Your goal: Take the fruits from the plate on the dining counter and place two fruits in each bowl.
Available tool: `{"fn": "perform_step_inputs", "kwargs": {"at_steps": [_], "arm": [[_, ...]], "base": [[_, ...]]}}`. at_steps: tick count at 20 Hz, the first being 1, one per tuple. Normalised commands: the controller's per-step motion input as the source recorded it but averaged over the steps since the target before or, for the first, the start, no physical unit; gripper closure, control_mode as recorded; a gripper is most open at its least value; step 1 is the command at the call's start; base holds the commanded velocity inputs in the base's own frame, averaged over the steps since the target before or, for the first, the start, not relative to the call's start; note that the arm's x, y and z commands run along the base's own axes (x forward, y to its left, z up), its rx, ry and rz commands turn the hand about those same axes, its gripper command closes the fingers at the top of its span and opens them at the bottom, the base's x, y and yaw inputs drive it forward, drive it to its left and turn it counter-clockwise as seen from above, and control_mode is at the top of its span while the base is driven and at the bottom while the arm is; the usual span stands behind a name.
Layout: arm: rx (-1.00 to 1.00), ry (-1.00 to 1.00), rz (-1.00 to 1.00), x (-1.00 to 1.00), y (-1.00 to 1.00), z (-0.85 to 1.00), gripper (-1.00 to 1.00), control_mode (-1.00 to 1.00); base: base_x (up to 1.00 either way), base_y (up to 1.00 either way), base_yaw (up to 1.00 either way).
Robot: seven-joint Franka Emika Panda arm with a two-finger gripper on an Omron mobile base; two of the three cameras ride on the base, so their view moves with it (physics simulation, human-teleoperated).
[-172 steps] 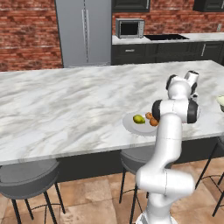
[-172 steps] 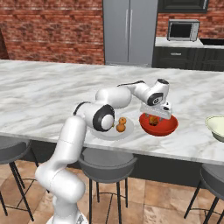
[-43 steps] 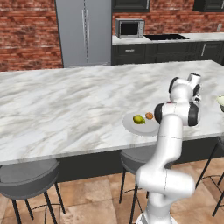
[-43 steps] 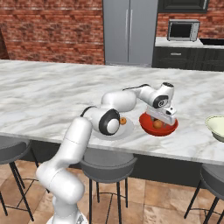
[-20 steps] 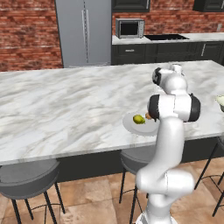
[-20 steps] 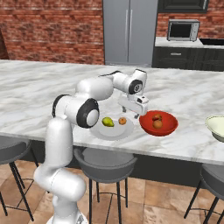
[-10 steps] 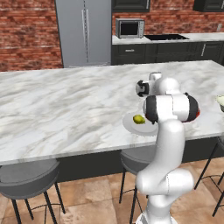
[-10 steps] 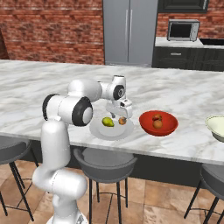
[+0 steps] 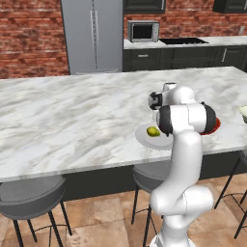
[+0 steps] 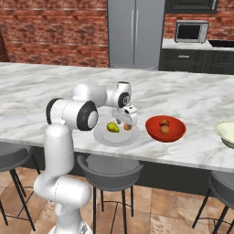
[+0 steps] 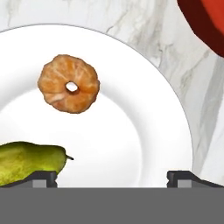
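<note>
Pincer [image 10: 128,119], spread and empty, has swung back from the red bowl [image 10: 165,128]; beneath it, the plate [image 11: 144,131] bears pear [image 11: 30,162] and orange fruit [image 11: 69,83]. Beyond, two fruits fill that bowl; pale bowl [image 10: 226,132] awaits.

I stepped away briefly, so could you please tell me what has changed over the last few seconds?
The gripper swung from above the red bowl back over the plate, jaws open and empty. One orange fruit moved from plate to red bowl, which now holds two. The pear and one orange fruit stayed on the plate.
</note>
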Motion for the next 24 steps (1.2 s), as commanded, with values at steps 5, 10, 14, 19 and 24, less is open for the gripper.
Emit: {"fn": "perform_step_inputs", "kwargs": {"at_steps": [5,10,14,19,24], "arm": [[0.0,-0.02,-0.03,0.25,-0.01,-0.17,-1.0,-1.0],[0.0,-0.02,-0.01,0.34,-0.04,-0.2,-1.0,-1.0],[0.0,-0.06,0.0,0.23,-0.04,-0.16,-1.0,-1.0],[0.0,-0.05,0.0,0.25,-0.05,-0.17,-1.0,-1.0],[0.0,-0.02,0.0,0.23,-0.09,-0.14,-1.0,-1.0]], "base": [[0.0,0.0,0.0],[0.0,0.0,0.0],[0.0,0.0,0.0],[0.0,0.0,0.0],[0.0,0.0,0.0]]}}
